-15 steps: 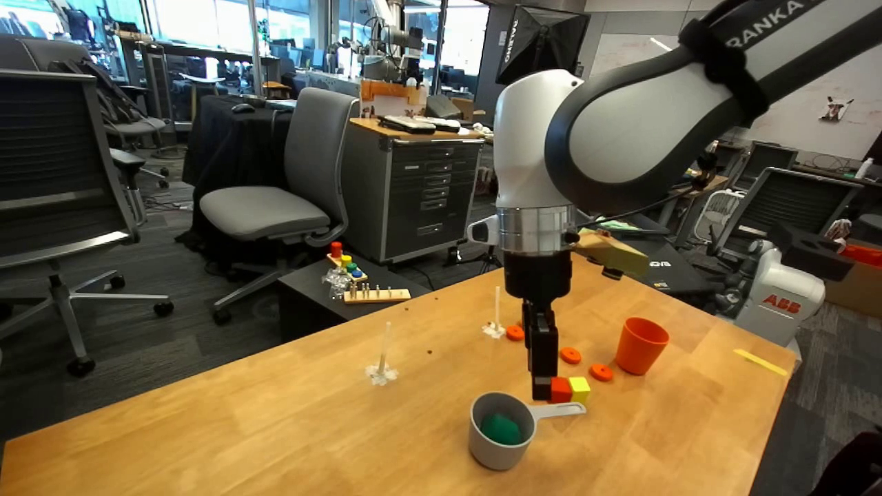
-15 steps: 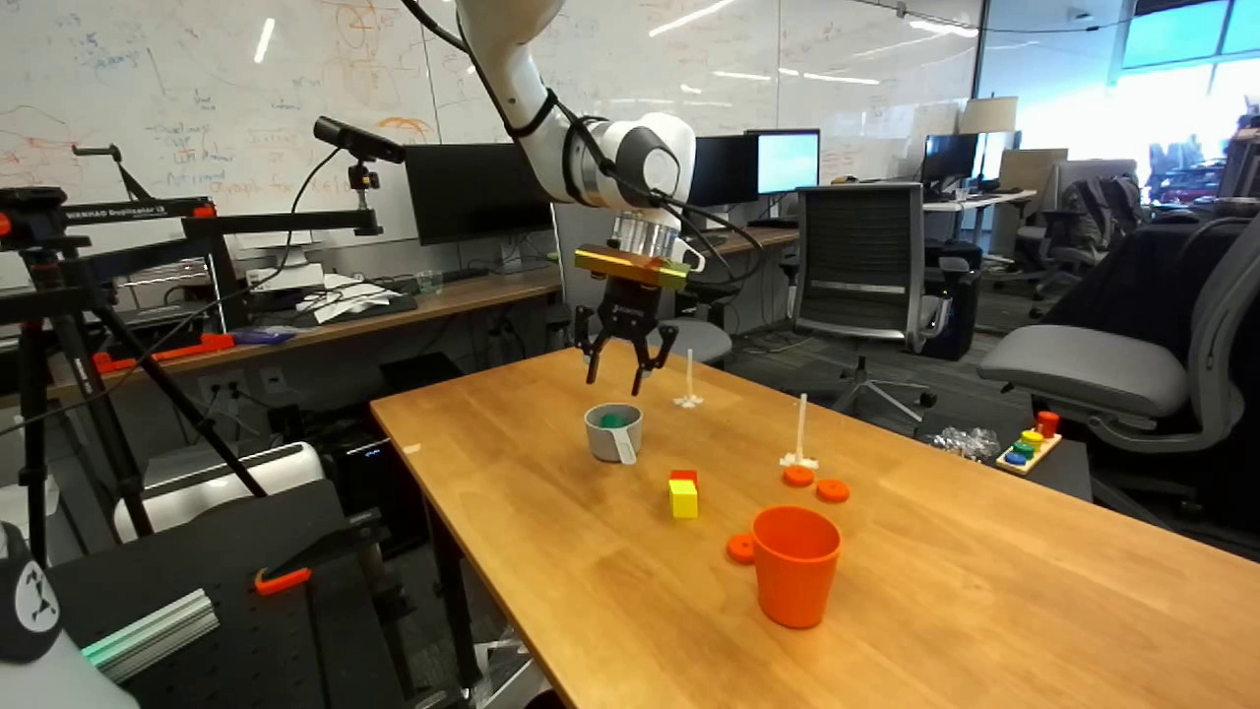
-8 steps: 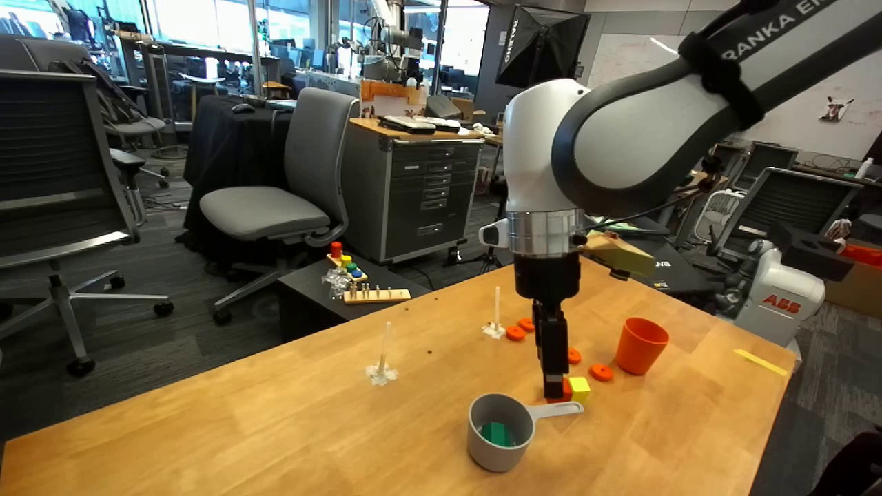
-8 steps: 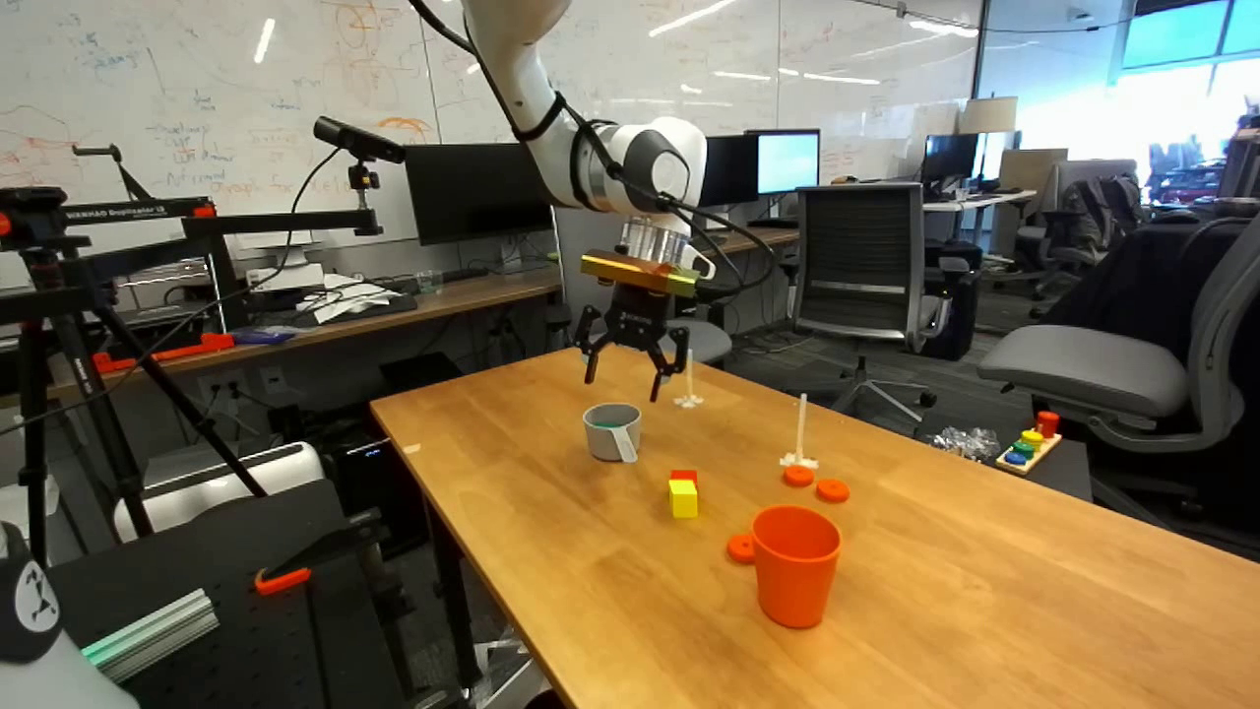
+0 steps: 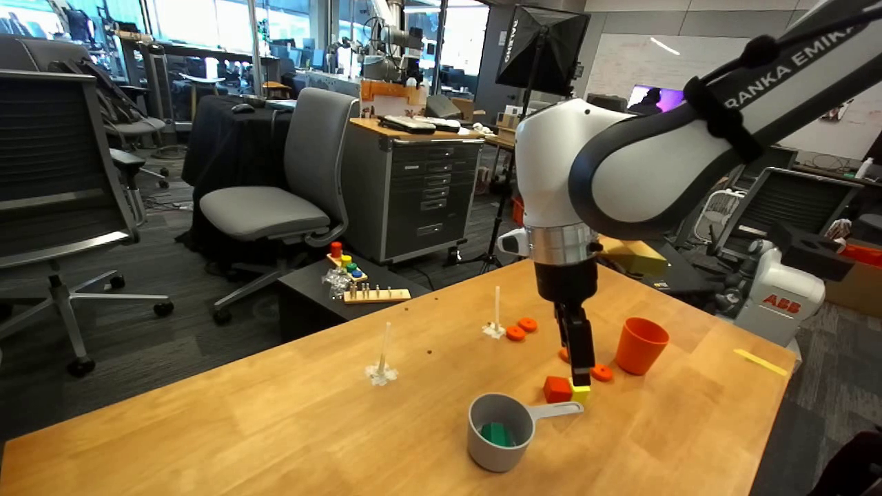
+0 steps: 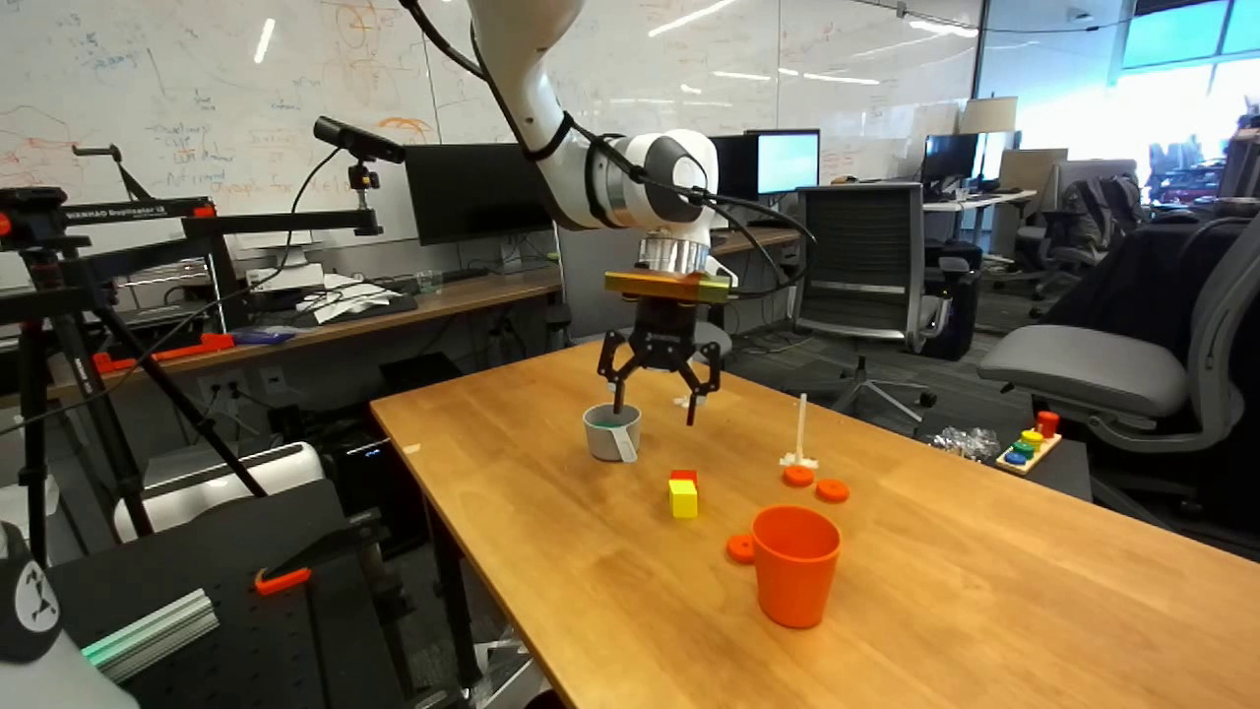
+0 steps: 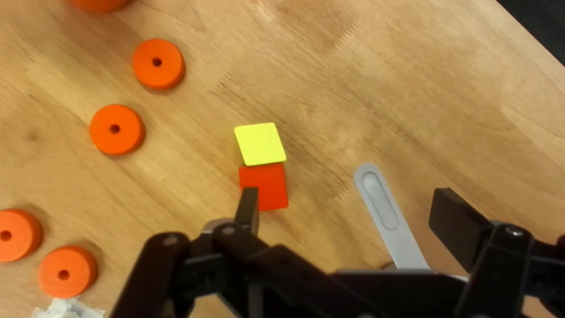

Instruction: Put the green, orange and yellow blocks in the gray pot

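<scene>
The gray pot (image 5: 482, 451) stands upright on the table, with the green block (image 5: 496, 435) inside it. Beside its handle (image 7: 390, 221) lie the orange block (image 7: 273, 187) (a red-orange cube) and the yellow block (image 7: 260, 144), touching each other. My gripper (image 7: 345, 196) points down above the table with its jaws wide apart and nothing between them. In the wrist view the left finger overlaps a corner of the orange block, while the handle shows in the gap. From an exterior view the gripper (image 6: 655, 415) hangs higher than the blocks, one fingertip in front of the pot's rim.
An orange-red cup (image 6: 795, 571) stands past the yellow block. Several orange discs (image 5: 601, 373) lie around, two of them near a thin upright peg (image 5: 497, 310). Another peg (image 5: 384, 353) rises farther along the table. One table edge (image 7: 529, 33) crosses a wrist view corner.
My gripper has opened wider, come lower and moved away from the pot toward the orange and yellow blocks. The green block has settled lower in the pot.
</scene>
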You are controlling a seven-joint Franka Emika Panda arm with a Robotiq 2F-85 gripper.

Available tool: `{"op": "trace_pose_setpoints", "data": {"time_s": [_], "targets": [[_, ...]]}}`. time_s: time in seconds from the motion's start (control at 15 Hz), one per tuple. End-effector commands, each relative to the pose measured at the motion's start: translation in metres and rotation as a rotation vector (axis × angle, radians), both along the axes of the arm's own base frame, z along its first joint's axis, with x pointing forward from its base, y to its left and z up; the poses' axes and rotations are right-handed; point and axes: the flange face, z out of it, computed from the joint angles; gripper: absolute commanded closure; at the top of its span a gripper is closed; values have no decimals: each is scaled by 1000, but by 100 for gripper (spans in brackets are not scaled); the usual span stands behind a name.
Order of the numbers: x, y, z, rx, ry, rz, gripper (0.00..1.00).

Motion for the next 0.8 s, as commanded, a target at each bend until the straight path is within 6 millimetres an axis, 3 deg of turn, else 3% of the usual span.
{"op": "trace_pose_setpoints", "data": {"time_s": [0.0, 0.33, 0.73], "targets": [[-3, -8, 6, -53, -4, 37, 0], [1, -23, -3, -87, -8, 59, 0], [14, -33, -29, -118, 9, 69, 0]]}}
